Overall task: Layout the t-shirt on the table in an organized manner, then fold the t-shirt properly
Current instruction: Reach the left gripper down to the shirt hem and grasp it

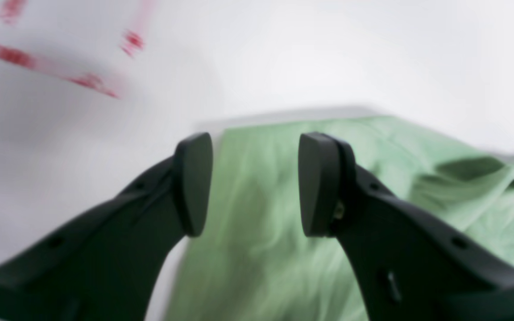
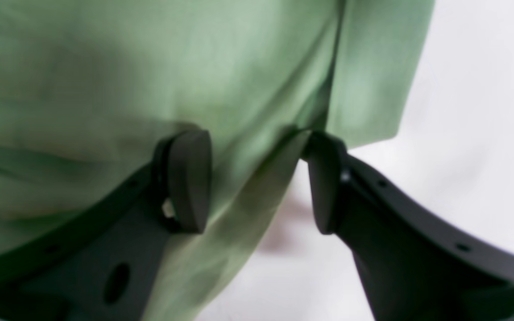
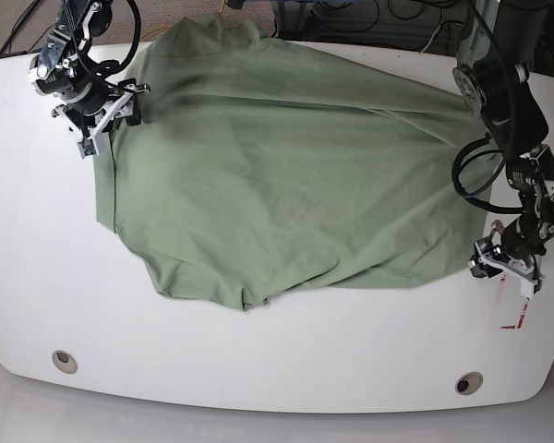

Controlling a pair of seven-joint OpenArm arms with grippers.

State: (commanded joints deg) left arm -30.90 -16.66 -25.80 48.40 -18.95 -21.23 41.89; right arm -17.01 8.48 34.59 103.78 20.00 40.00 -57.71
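The pale green t-shirt [image 3: 286, 175] lies spread and wrinkled over most of the white table [image 3: 258, 369], its near edge bunched. My left gripper [image 1: 254, 185] is open, and the t-shirt [image 1: 257, 249] shows between and beyond its fingers. In the base view this gripper [image 3: 503, 268] sits at the shirt's right edge. My right gripper [image 2: 257, 183] is also open, with a fold and edge of the t-shirt [image 2: 150, 80] running between its pads without being pinched. It [image 3: 106, 120] sits at the shirt's upper left edge in the base view.
Red tape marks [image 3: 515, 318] lie on the table beside the left gripper and appear blurred as red tape marks [image 1: 51, 67] in the left wrist view. Two grey grommet holes [image 3: 65, 361] [image 3: 468, 382] sit near the front edge. Cables [image 3: 369, 18] run behind the table.
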